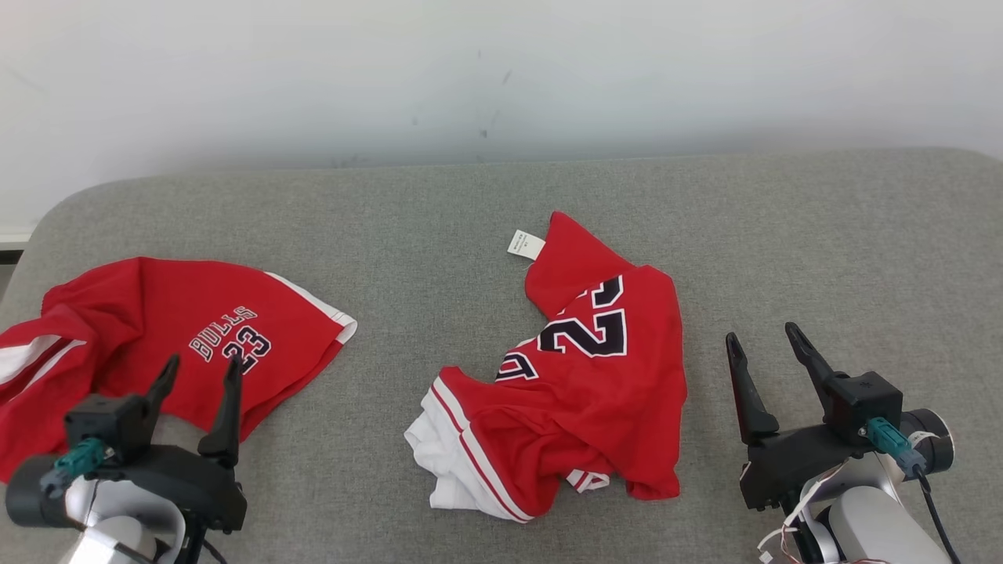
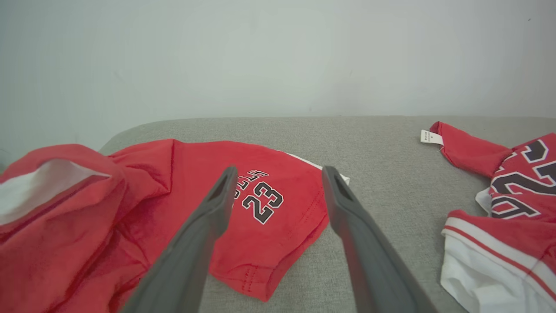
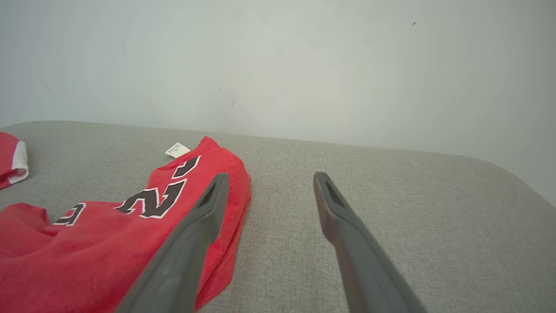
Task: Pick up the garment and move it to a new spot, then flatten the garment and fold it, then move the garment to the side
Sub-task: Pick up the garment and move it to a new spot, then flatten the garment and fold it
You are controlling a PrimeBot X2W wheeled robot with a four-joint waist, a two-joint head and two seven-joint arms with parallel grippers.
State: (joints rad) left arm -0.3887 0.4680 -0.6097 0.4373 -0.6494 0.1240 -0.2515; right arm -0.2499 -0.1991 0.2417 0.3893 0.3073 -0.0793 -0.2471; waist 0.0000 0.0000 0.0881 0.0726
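A crumpled red garment [image 1: 595, 392] with a large dark number, white trim and a white tag lies in the middle of the grey cushion; it is also in the left wrist view [image 2: 512, 204] and right wrist view [image 3: 87, 248]. A second red garment [image 1: 157, 329] printed BULLS 23 lies rumpled at the left [image 2: 269, 243]. My left gripper [image 1: 202, 360] hovers open over this second garment's near edge, its jaws [image 2: 279, 170] empty. My right gripper [image 1: 762, 333] stands open and empty to the right of the middle garment, its left finger [image 3: 204, 217] just off the cloth's right edge.
The grey fabric cushion [image 1: 783, 235] spans the whole view, with rounded far corners and bare cloth to the right of the middle garment. A pale wall [image 1: 501, 78] rises directly behind its far edge.
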